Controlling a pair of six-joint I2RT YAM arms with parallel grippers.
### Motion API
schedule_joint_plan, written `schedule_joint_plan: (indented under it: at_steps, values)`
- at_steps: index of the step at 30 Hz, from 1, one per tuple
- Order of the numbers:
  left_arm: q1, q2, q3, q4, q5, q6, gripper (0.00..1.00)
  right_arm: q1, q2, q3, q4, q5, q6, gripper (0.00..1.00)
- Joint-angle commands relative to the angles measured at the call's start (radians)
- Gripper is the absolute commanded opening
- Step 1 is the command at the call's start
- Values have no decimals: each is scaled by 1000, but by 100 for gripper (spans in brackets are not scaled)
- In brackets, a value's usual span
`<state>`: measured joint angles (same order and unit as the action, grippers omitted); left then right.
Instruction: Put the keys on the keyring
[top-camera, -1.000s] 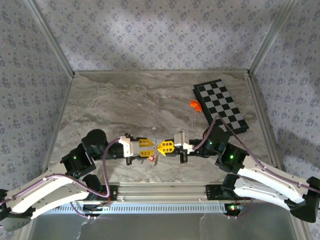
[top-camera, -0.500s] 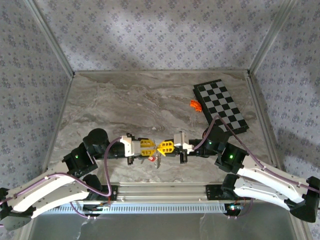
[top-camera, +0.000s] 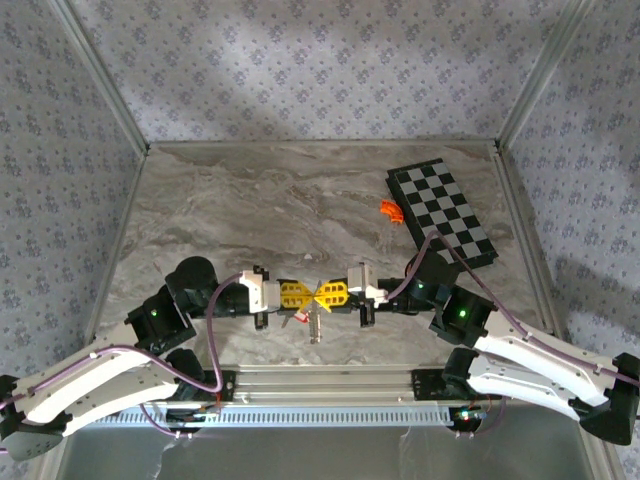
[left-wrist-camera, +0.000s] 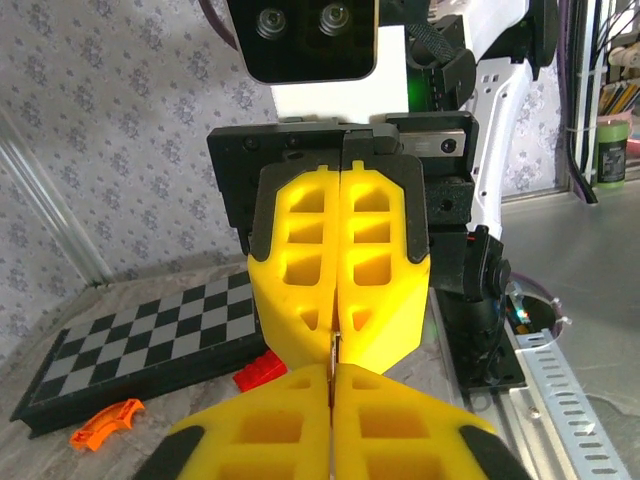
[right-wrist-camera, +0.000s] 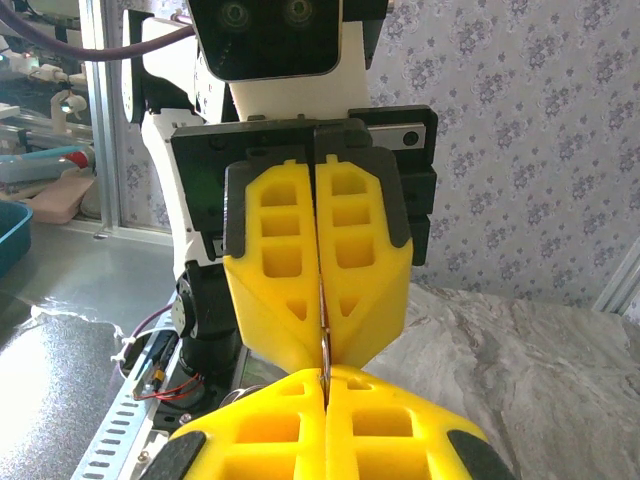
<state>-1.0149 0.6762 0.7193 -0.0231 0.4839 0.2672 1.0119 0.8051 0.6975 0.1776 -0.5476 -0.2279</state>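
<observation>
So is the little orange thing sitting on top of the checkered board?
No, the orange piece lies on the table beside the checkered board, not on it.

- Top external: high at the near side, looking down on the table (top-camera: 250, 200).
- Wrist views: close, head-on; left faces right gripper (left-wrist-camera: 338, 340), right faces left gripper (right-wrist-camera: 322, 345).

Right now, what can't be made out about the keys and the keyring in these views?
1. Keyring: in the right wrist view, a thin sliver shows between the shut fingers of the left gripper; the yellow fingers hide the rest.
2. Keys: in the top view, they dangle below where the left gripper meets the right gripper; too small to count or to tell whether threaded.
3. Red piece: in the left wrist view, half hidden by yellow fingers; unidentifiable.
</observation>
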Motion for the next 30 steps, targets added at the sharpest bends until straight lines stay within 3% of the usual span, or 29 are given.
schedule_joint_plan:
  at_steps: [1, 7, 8, 12, 14, 18, 23, 27, 30]
  values:
    - [-5, 2, 22, 32, 25, -8, 1, -3, -6, -9, 49, -26, 19, 0]
    - [-5, -14, 12, 32, 9, -5, 0, -1, -6, -11, 57, -13, 28, 0]
    - [-5, -16, 10, 34, 5, -4, 0, 0, -7, -14, 57, -1, 31, 4]
    - [-4, -18, 8, 28, -19, 4, 0, 1, -25, -21, 32, 55, 44, 36]
    - [-5, -21, 6, 20, -36, 10, 0, -1, -39, -22, 6, 75, 49, 45]
    - [-5, -26, -2, 5, -56, 20, 0, -19, -59, -17, -66, 139, 94, 55]
    - [-5, -52, -33, 14, -72, 12, 0, -123, -52, 3, -169, 220, 232, 64]
    - [-4, -78, -63, 20, -104, -1, 0, -219, 29, 58, -328, 294, 335, 74]
    - [-5, -104, -104, 63, -113, -23, 0, -253, 118, 76, -375, 294, 377, 75]
